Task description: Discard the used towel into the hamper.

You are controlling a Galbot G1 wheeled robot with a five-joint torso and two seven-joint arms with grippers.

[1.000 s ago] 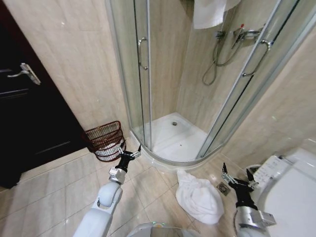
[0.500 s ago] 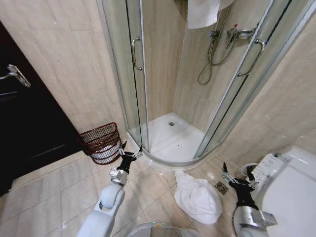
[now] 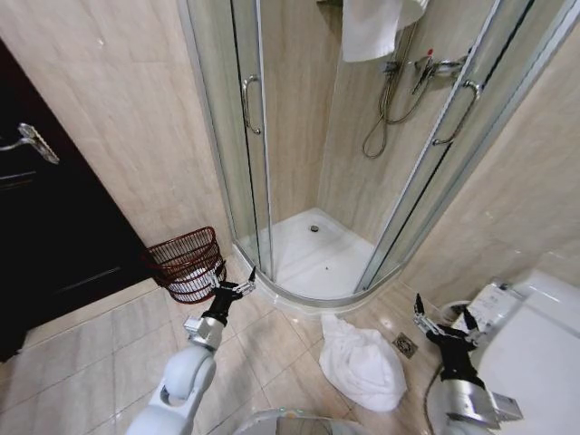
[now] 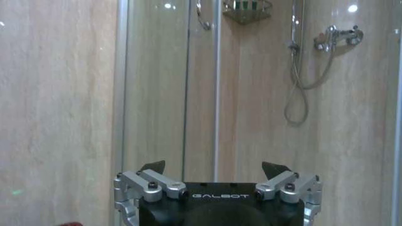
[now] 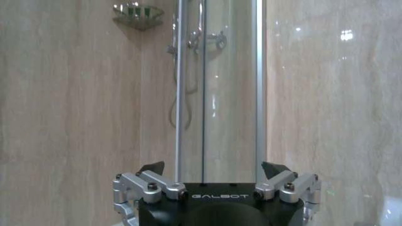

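A crumpled white towel (image 3: 364,362) lies on the tiled floor in front of the shower tray. The hamper (image 3: 188,263), a dark reddish-brown wire basket, stands by the wall left of the shower, beside the dark door. My left gripper (image 3: 233,291) is open, held low just right of the hamper and pointing at the shower glass. My right gripper (image 3: 445,322) is open too, right of the towel and close to the toilet. In the left wrist view the left gripper (image 4: 213,165) holds nothing, and in the right wrist view the right gripper (image 5: 213,166) is empty as well.
A curved glass shower enclosure (image 3: 317,263) fills the middle, with a white towel (image 3: 376,25) hanging at the top. A dark door (image 3: 54,236) is at the left, a white toilet (image 3: 535,344) at the right. A floor drain (image 3: 404,344) sits beside the towel.
The whole head view has shifted, so the camera moved. Both arms sit slightly lower in the picture; both grippers stay open and empty, and the towel lies as before.
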